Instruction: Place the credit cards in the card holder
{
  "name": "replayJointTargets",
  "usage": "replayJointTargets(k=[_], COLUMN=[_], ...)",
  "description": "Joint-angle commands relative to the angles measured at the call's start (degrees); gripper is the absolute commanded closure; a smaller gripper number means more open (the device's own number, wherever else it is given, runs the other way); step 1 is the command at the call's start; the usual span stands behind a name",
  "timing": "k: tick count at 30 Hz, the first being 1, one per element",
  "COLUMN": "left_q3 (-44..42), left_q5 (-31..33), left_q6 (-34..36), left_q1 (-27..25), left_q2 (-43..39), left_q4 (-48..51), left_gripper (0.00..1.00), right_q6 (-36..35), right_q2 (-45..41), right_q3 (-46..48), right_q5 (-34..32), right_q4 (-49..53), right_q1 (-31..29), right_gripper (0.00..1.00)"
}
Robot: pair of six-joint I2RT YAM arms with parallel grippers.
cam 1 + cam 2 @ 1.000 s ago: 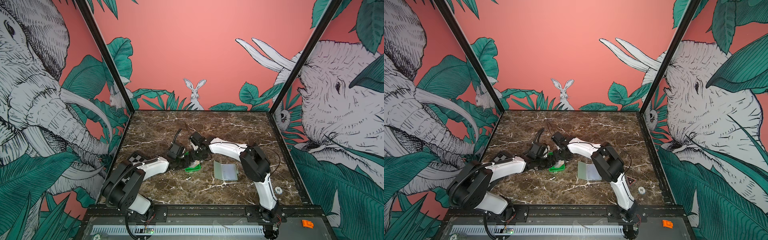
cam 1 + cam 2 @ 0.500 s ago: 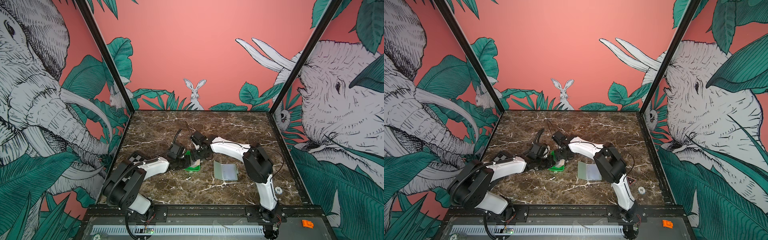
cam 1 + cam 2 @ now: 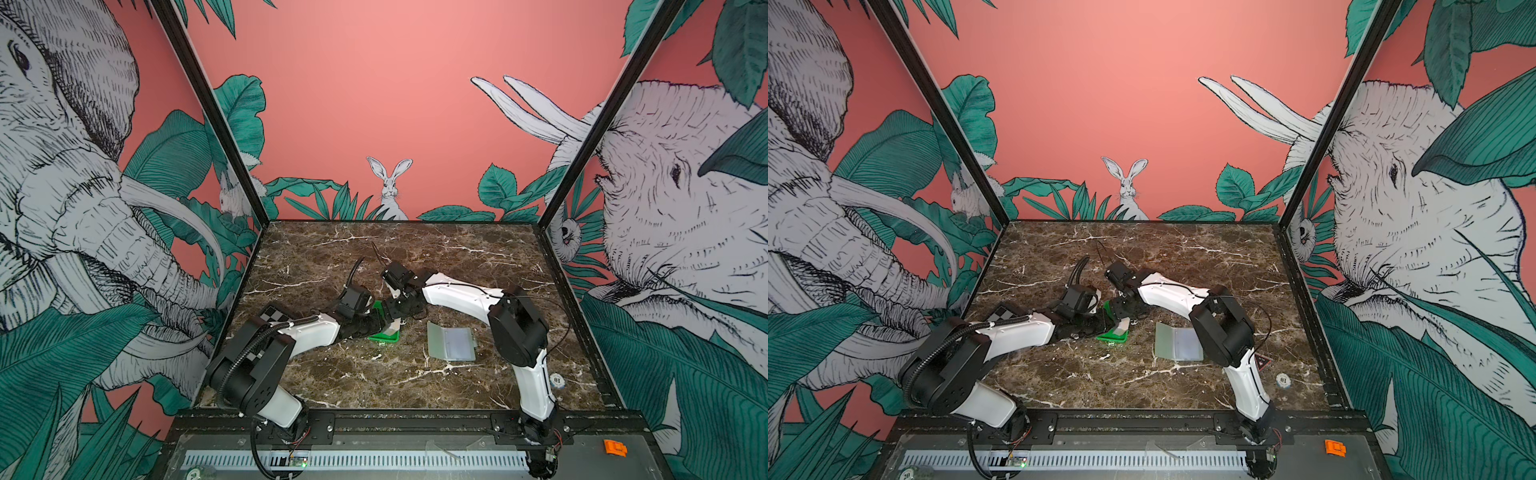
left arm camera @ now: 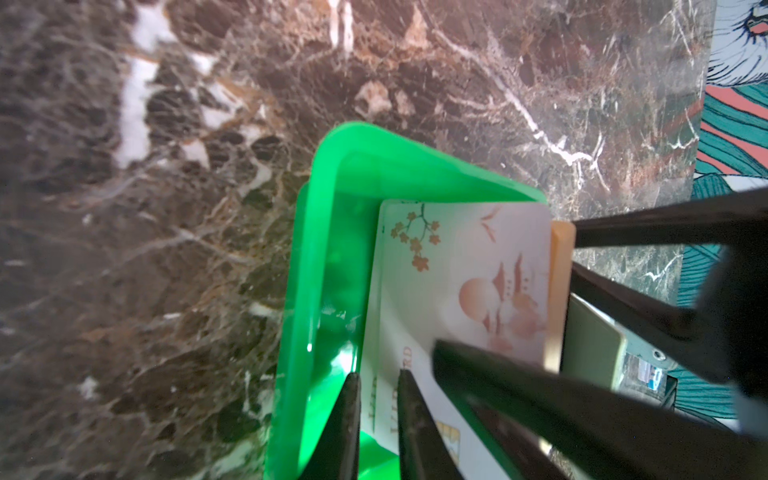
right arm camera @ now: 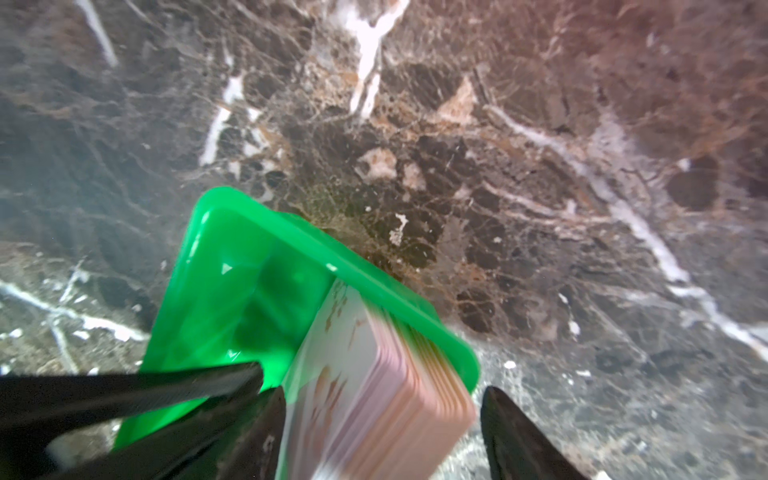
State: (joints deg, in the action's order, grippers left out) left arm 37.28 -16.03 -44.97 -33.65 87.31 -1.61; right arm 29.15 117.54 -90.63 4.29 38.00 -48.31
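Cards (image 4: 457, 270): stacked on edge in green tray (image 5: 232, 291); pale blossom-print face outermost, tan ones behind.
Tray: mid-counter (image 3: 374, 374), both grippers down at it.
Holder (image 3: 451, 341): lying open on counter, right of tray in both top views, apart from it.
Left gripper (image 4: 378, 374): fingers narrowly parted, card edge between; grip cannot be told.
Right gripper (image 5: 380, 390): spread wide astride the stack, slim gap at one finger; released.
Counter: dark veined marble.

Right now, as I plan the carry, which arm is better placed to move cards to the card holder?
Probably right: its fingers straddle the credit cards in the green tray, and the card holder lies on that arm's side.
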Motion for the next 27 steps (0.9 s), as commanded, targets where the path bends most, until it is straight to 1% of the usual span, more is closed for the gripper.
replayJointTargets(k=[1, 4, 7, 9, 11, 14, 17, 22, 27], left_q3=[-0.76, -0.89, -0.89, -0.88, -0.99, -0.9, -1.0, -1.32, -1.44], left_q5=[0.21, 0.29, 0.31, 0.3, 0.28, 0.2, 0.2, 0.21, 0.04], left_q6=[-0.3, -0.3, -0.29, -0.34, -0.46, -0.45, -0.39, -0.4, -0.6], left_q1=[-0.31, -0.3, -0.36, -0.33, -0.3, -0.32, -0.33, -0.31, -0.34], left_q2=[0.5, 0.41, 0.32, 0.19, 0.06, -0.03, -0.13, -0.3, -0.12], left_q4=[1.35, 1.43, 1.41, 1.43, 1.34, 1.29, 1.27, 1.08, 0.65], left_gripper=[0.8, 0.81, 0.81, 0.81, 0.81, 0.81, 0.81, 0.81, 0.81], right_q6=[1.4, 3.65, 6.36, 8.29, 10.01, 11.81, 12.51, 13.07, 13.35], right_q2=[-4.59, -6.71, -8.72, -9.62, -10.53, -10.8, -10.18, -9.53, -8.6], right_q3=[0.91, 2.04, 3.56, 4.5, 6.13, 7.43, 7.62, 8.19, 8.22], right_q5=[0.0, -0.26, 0.36, 1.31, 2.27, 4.19, 5.52, 7.39, 7.75], right_q4=[0.09, -0.23, -0.97, -1.48, -3.44, -5.94, -6.73, -8.77, -8.84], right_q1=[0.23, 0.24, 0.23, 0.15, 0.15, 0.13, -0.02, -0.2, -0.33], right_gripper=[0.26, 0.28, 0.39, 0.51, 0.59, 0.68, 0.72, 0.77, 0.8])
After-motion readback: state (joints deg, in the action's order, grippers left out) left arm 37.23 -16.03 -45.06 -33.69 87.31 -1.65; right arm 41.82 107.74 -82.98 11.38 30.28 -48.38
